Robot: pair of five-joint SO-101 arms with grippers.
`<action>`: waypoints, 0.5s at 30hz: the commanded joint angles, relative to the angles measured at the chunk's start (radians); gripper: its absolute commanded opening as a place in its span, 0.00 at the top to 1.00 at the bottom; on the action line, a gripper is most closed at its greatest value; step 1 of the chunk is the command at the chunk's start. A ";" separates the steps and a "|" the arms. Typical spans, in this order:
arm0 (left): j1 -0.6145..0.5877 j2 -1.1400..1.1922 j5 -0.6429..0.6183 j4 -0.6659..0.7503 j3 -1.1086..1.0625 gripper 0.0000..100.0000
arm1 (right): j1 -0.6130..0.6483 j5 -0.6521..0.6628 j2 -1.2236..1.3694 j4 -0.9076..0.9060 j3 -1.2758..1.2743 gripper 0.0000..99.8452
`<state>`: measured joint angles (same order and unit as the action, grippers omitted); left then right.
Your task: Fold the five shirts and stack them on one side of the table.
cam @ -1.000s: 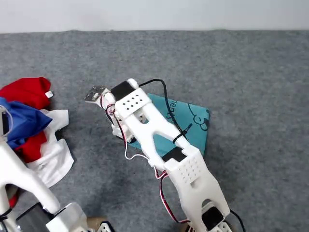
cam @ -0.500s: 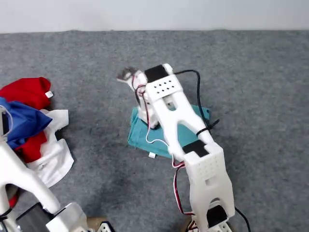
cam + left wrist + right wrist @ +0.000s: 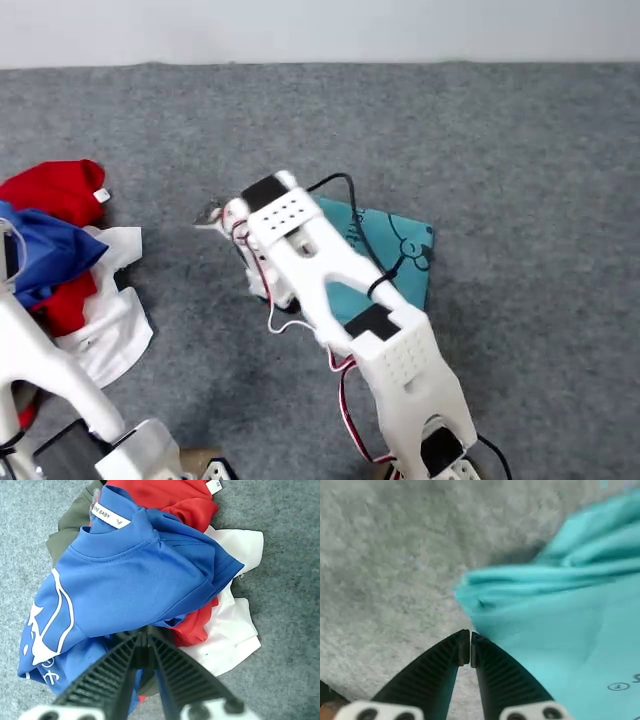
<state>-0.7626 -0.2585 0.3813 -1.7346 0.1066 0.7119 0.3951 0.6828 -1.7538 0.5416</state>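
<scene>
A folded teal shirt (image 3: 398,252) lies mid-table, partly under my right arm. The right gripper (image 3: 214,214) is shut just past the shirt's left edge; in the right wrist view its closed tips (image 3: 470,636) hang over bare carpet beside a bunched teal shirt (image 3: 560,625) corner, with nothing between them. At the left lies a loose pile: a red shirt (image 3: 58,188), a blue shirt (image 3: 48,255) and a white shirt (image 3: 112,322). The left gripper (image 3: 145,636) is shut above the blue shirt (image 3: 130,575), which overlaps the red shirt (image 3: 167,497) and the white shirt (image 3: 234,630).
Grey carpet (image 3: 530,160) covers the table, with open room at the back and right. An olive garment (image 3: 67,527) peeks from under the pile. The left arm (image 3: 45,375) rises from the front left corner. A pale wall (image 3: 320,30) bounds the far edge.
My right arm shifted its gripper slightly right and nearer, ending close to the teal shirt's left edge. The pile and the left arm have not moved.
</scene>
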 commanded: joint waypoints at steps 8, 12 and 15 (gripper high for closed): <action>0.006 -0.041 -0.005 -0.015 -0.031 0.98 | -0.119 0.008 -0.171 -0.042 0.083 0.99; 0.006 -0.041 -0.005 -0.009 -0.031 0.98 | -0.193 0.008 -0.160 -0.041 0.083 0.99; 0.006 -0.041 -0.005 -0.009 -0.031 0.98 | -0.199 0.005 -0.110 -0.038 0.083 0.99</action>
<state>-0.7626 -0.2601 0.3813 -1.7346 0.0683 0.5247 0.3951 0.5846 -1.7538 0.5815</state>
